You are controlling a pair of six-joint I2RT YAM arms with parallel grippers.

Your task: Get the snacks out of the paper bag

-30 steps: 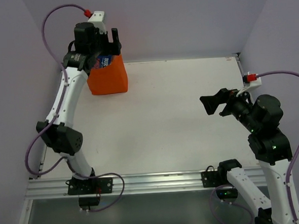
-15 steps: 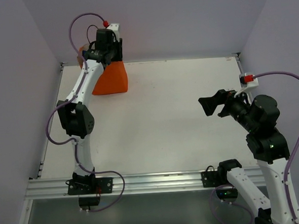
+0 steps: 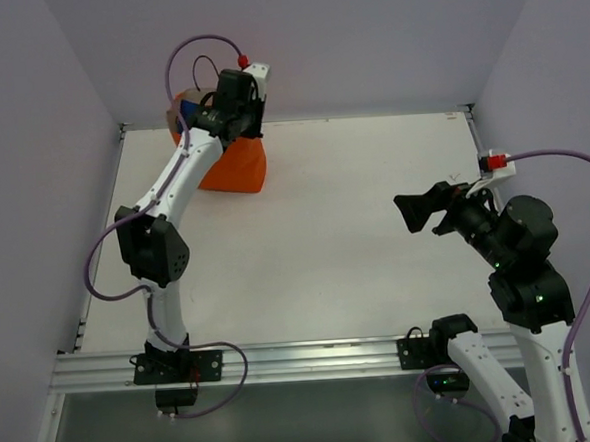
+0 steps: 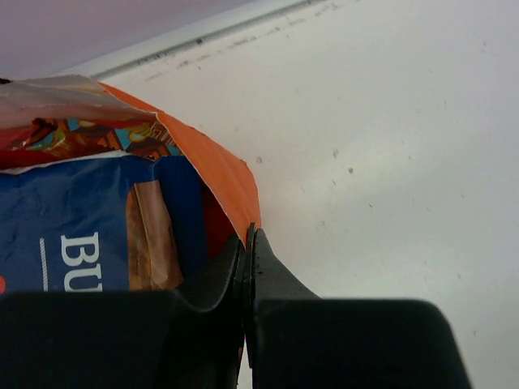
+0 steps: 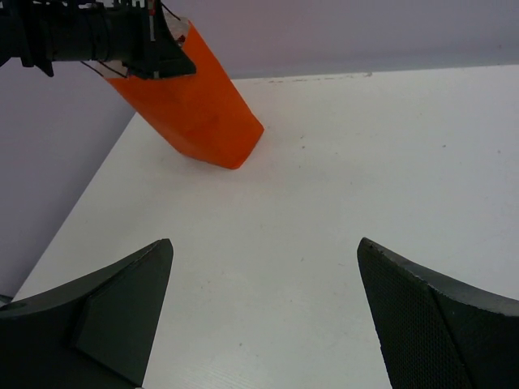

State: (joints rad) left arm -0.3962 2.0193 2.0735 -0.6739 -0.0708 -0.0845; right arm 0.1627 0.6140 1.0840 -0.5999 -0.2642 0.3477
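Paper bag (image 3: pixel 237 170), orange, stands tilted near the far left corner of the tabletop (image 3: pixel 357 247). The left claw (image 4: pixel 246 243) is closed on the bag's upper rim and pinches the orange paper. Inside the mouth a blue packet (image 4: pixel 73 235) shows, with another printed packet (image 4: pixel 89 134) behind it. The right claw (image 5: pixel 263 251) hangs wide open near the right edge, well apart from the bag.

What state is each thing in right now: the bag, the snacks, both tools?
left tool: shut on the rim of the paper bag.
right tool: open, empty, above the table, apart from the bag.
paper bag: tilted, mouth open, rim pinched.
blue packet: inside the bag at its mouth, not gripped.
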